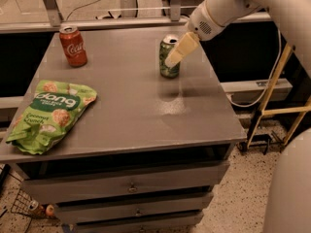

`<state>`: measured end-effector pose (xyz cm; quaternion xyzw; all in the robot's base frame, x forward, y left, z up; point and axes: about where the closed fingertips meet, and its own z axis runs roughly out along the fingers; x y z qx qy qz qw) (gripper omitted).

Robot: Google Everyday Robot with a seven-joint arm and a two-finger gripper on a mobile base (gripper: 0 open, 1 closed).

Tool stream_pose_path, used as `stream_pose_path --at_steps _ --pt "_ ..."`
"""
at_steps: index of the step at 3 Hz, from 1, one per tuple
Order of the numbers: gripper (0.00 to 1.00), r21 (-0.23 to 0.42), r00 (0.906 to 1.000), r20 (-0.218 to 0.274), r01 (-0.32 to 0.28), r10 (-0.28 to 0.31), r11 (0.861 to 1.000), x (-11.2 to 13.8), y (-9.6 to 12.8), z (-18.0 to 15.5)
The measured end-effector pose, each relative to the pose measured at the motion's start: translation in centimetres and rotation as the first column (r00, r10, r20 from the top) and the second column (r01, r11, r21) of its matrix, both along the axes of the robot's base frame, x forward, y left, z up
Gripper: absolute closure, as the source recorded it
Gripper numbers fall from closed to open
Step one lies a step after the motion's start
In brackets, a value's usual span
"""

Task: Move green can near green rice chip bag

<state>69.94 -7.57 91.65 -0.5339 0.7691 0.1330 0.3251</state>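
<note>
The green can [168, 61] stands upright at the back middle-right of the grey cabinet top [131, 106]. The green rice chip bag [51, 114] lies flat at the front left, well apart from the can. My gripper [173, 58] comes in from the upper right on a white arm, and its cream fingers [180, 50] overlap the can's right side at about mid-height.
A red cola can [73, 45] stands at the back left corner. The cabinet has drawers [131, 186] below. A wooden frame [272, 106] and cables stand to the right of the cabinet. A dark counter edge runs behind.
</note>
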Motion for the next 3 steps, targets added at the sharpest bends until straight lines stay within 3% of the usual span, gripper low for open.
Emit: stream_pose_path --at_steps 2,3 --pt "0.41 0.001 0.9988 -0.024 -0.043 0.043 0.999 0.51 1.63 -0.9" --pt "0.72 0.023 0.9979 -0.009 -0.063 0.064 0.998 0.36 1.58 -0.48"
